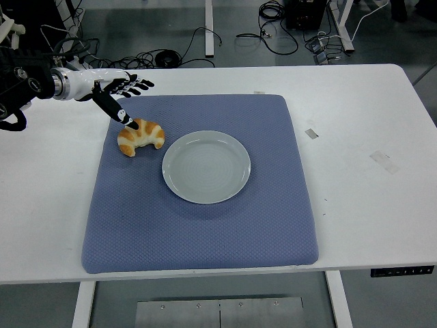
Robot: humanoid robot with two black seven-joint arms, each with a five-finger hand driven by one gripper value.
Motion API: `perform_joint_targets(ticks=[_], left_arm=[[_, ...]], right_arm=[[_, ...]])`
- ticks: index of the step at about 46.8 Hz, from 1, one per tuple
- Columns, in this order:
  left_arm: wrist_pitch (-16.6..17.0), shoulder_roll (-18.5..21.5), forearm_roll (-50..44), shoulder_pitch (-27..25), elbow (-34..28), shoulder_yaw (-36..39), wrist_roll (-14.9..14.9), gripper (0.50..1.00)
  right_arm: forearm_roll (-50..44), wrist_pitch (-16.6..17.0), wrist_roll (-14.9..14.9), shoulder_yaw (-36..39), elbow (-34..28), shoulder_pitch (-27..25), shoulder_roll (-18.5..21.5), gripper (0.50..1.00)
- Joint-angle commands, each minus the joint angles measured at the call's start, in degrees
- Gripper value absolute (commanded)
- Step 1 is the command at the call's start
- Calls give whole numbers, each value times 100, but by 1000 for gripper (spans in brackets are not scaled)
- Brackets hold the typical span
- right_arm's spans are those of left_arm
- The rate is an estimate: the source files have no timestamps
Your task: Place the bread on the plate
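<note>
Bread (140,137), a golden croissant with pale bands across its back, is lying on the blue mat (205,225) just beside the plate (205,166), off the plate's left edge and not touching it. Its two curled ends are pointing toward the tabletop's near edge. The plate is sitting near the middle of the mat, round and pale grey-green, with nothing on it.

Over the croissant, on the side away from the plate, the left robot hand (116,92) is reaching in from the picture's left edge. It is released and grasping nothing: the fingers (136,85) are splaying out toward the far edge of the mat, while the thumb (123,116) is stretching down toward the croissant, its dark tip lying at the croissant's upper edge. Whether the tip is touching the crust or hanging just above it cannot be told from this view. The white forearm shell and black arm are trailing back from the hand, farther from the plate.

The mat is covering much of the white tabletop (369,123). On the bare surface to the plate's right, well apart from it, two small pieces of tape (383,161) are sticking to the tabletop.
</note>
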Motion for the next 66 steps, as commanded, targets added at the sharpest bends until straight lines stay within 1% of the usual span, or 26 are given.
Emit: perform_joint_targets(ticks=[1,13,26,31,48,56,64,66], left_arm=[[9,0,185,42,1,0,0,977],[9,-26,643,95,1,-9,-9,977],[9,-97,590,95,1,-27,-9,972],[9,-220,581,121,1,-27,0,971],[53,-220,590,429,18,-27,0,958],[44,-220,581,412,18,-27,0,931],[53,-220,546,394,18,-70,0,839],[53,-220,546,394,18,-79,0,822]], right_arm=[[0,-3,0,-2,0,0,0,1000],[0,-3,0,-2,0,0,0,1000],[0,-3,0,-2,0,0,0,1000],[0,-2,0,-2,0,0,0,1000],[0,6,0,-2,0,0,0,1000],[0,6,0,-2,0,0,0,1000],[0,-3,0,-2,0,0,0,1000],[0,-3,0,-2,0,0,0,1000]])
